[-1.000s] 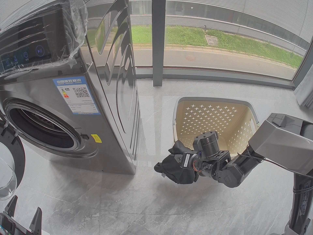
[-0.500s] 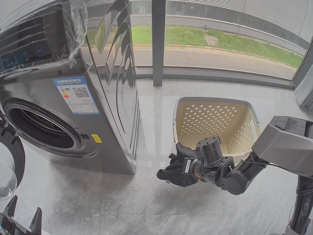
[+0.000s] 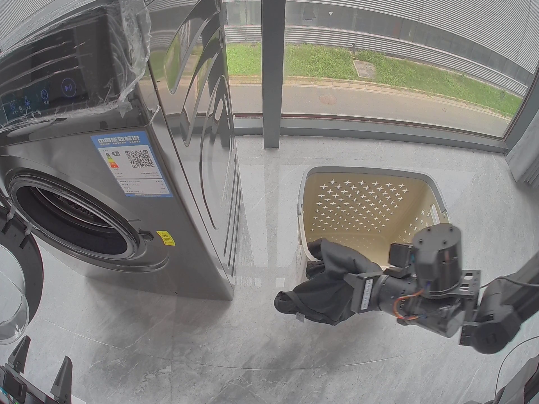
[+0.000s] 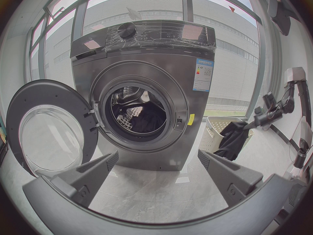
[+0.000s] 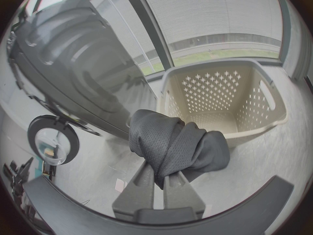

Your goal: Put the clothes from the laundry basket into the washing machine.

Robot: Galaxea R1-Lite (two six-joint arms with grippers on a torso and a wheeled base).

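My right gripper (image 3: 349, 290) is shut on a dark grey garment (image 3: 328, 287) that hangs above the floor by the near left corner of the beige laundry basket (image 3: 371, 172). In the right wrist view the fingers (image 5: 146, 184) pinch the mesh garment (image 5: 176, 144) in front of the basket (image 5: 275, 121), whose inside looks bare. The grey washing machine (image 3: 168, 158) stands to the left with its round door (image 4: 49, 131) swung open. Dark clothes (image 4: 146, 116) lie in the drum. My left gripper (image 4: 159, 177) is open, low in front of the machine, also at the head view's bottom left (image 3: 40, 366).
A large window with a dark post (image 3: 273, 57) runs behind the machine and basket. Pale tiled floor (image 3: 224, 343) lies open between the machine's front and the basket. A grey curtain (image 3: 525, 147) hangs at the far right.
My right arm's wrist has drawn back to the right and nearer the head camera. The garment has just been clamped and now trails over the basket's near left corner. The left arm is unmoved.
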